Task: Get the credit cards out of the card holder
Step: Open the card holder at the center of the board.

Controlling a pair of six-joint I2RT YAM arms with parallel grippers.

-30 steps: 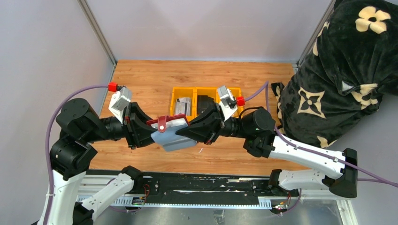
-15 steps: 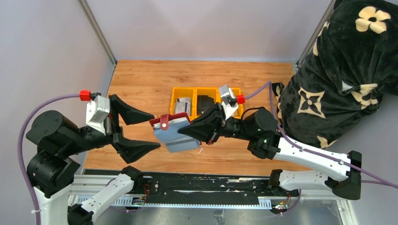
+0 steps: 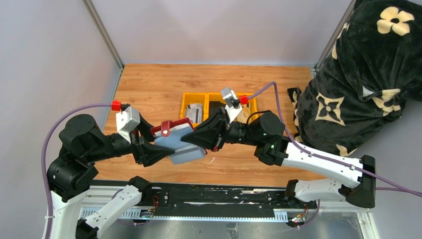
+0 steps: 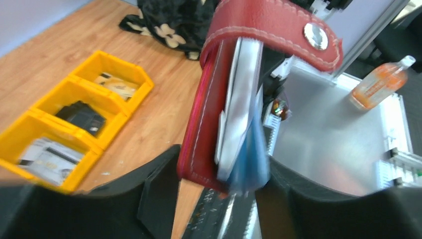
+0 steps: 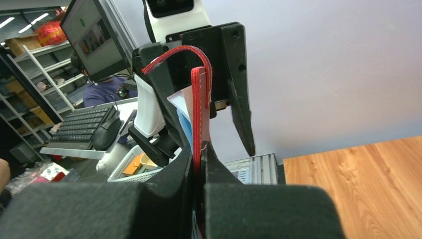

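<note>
- Grip above the table: we see the right gripper (image 3: 190, 141) pinched nearly closed on one edge of the card holder (image 3: 174, 127), holding it up off the wood.
- In the right wrist view, its two black fingers meet on the thin red edge with almost no gap between them.
- Opposite it, the left gripper (image 3: 161, 143) stands spread, one black finger on each side of the holder. We cannot tell whether either finger touches the leather.
- The holder is a flat maroon leather wallet with pale stitching along its edge. It is seen edge-on in the left wrist view.
- A short red strap (image 4: 278, 25) arches over its top and carries a round metal snap (image 4: 314, 31).
- The credit cards (image 4: 239, 99) sit inside the holder. They are thin and stiff, white and pale blue, and their edges fan slightly out of the open side.
- Beyond the arms, a row of yellow plastic bins (image 3: 183, 102) rests on the table. One compartment holds grey-white cards and the next a black object.
- The table (image 3: 149, 84) is of warm, plank-grained wood.
- At the right edge slumps a plush black fabric (image 3: 368, 64) printed with cream flowers.
</note>
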